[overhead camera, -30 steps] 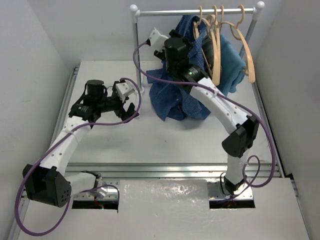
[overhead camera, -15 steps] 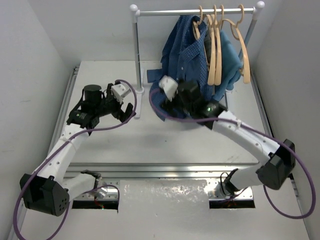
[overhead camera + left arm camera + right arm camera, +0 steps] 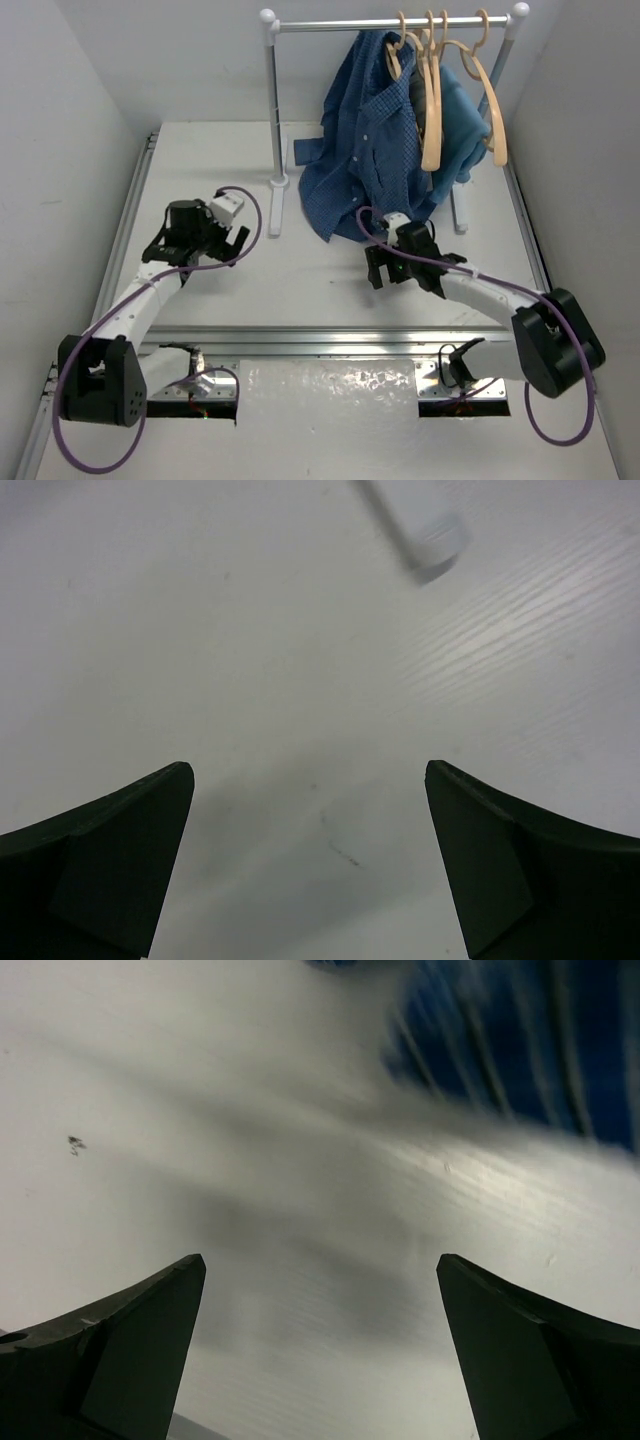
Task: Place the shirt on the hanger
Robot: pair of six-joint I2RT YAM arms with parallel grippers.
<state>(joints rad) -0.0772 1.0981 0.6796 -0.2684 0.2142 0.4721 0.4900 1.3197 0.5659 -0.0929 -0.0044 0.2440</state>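
My left hand [image 3: 236, 240] hovers spread and empty over the tabletop [image 3: 300, 285]. My right hand [image 3: 384, 268] is also spread wide and holds nothing, just below the shirt [image 3: 365, 150]. The shirt hangs from the hanger [image 3: 400, 28] on the rail [image 3: 340, 23], so I judge the task essentially done.

White table [image 3: 300, 275] in front of me. Clothes rack [image 3: 272, 100] stands on it at far side. Shirt [image 3: 360, 150] hem seems to rest on tabletop by rack's left post.
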